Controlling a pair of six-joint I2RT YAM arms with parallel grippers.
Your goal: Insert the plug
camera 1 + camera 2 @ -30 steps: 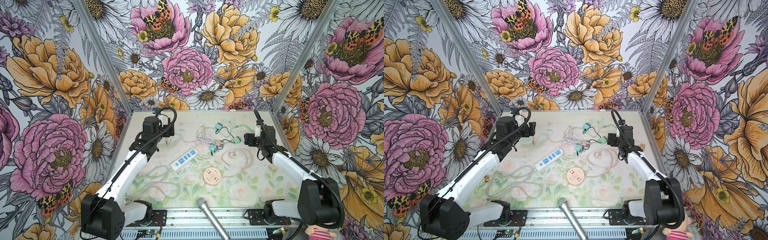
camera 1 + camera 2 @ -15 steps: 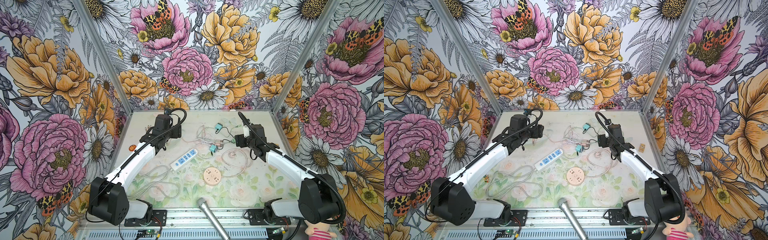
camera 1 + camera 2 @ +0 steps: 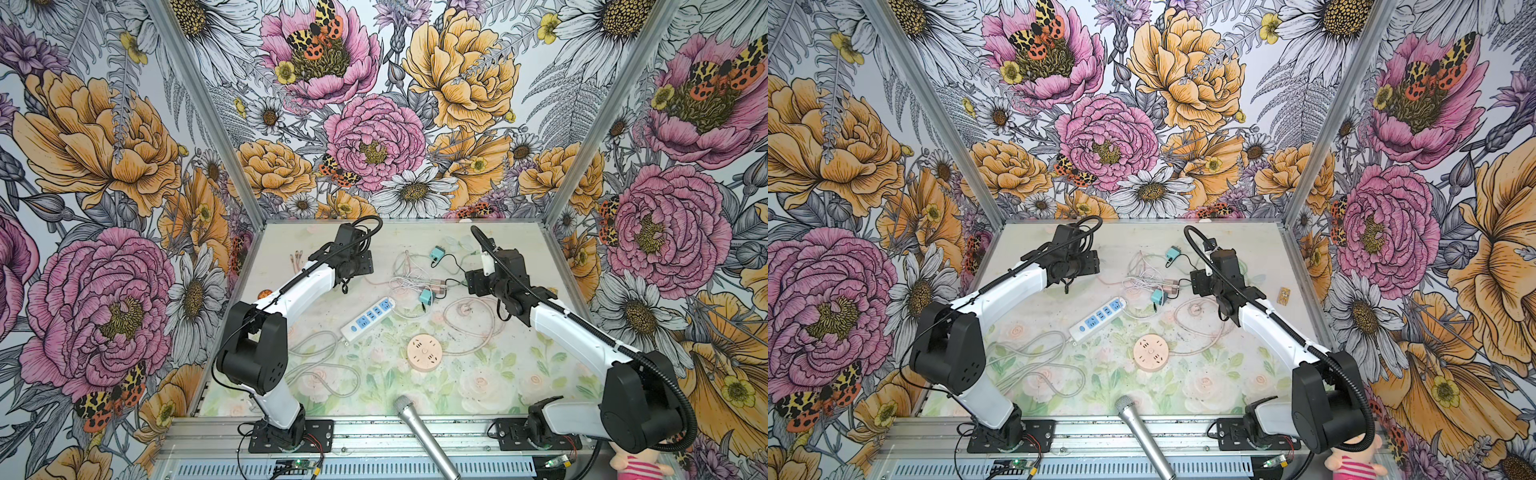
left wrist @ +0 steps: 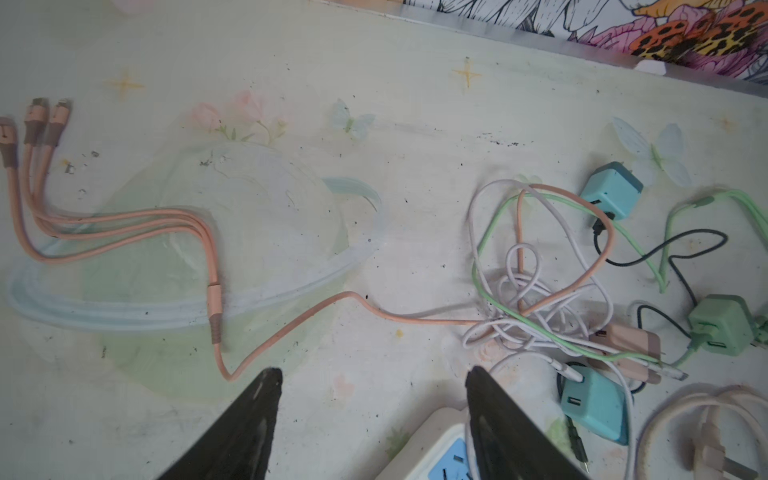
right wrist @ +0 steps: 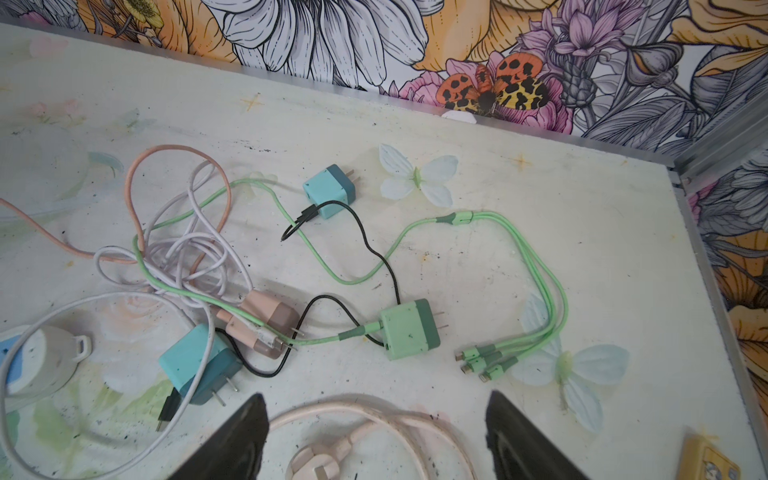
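nothing is plugged in yet, as far as i can see. the white power strip (image 3: 368,319) lies slantwise a little left of the middle of the tabletop (image 3: 540,374), and in both top views its blue sockets are bare. the round pink socket hub (image 3: 424,353) sits nearer to me, also with nothing in it.

which plug is meant i can't say for sure. the closest one is the teal charger (image 3: 426,296), just right of the strip's far end, lying on its side with its prongs free. a second teal charger (image 3: 437,252) lies farther back. a green charger (image 5: 409,328) and a pink charger (image 5: 266,318) sit among the tangle of cables (image 4: 536,282). a pale pink three-pin plug (image 5: 316,467) lies on its loop of cable at the right.

my left gripper (image 4: 372,374) hangs over bare tabletop just beyond the strip's far end, jaws apart and empty. my right gripper (image 5: 376,398) hovers above the pink three-pin plug, jaws wide, with nothing held.

so i judge the whole job is ahead: pick a plug, grasp it, turn its prongs toward a socket, steady the strip and press it home.
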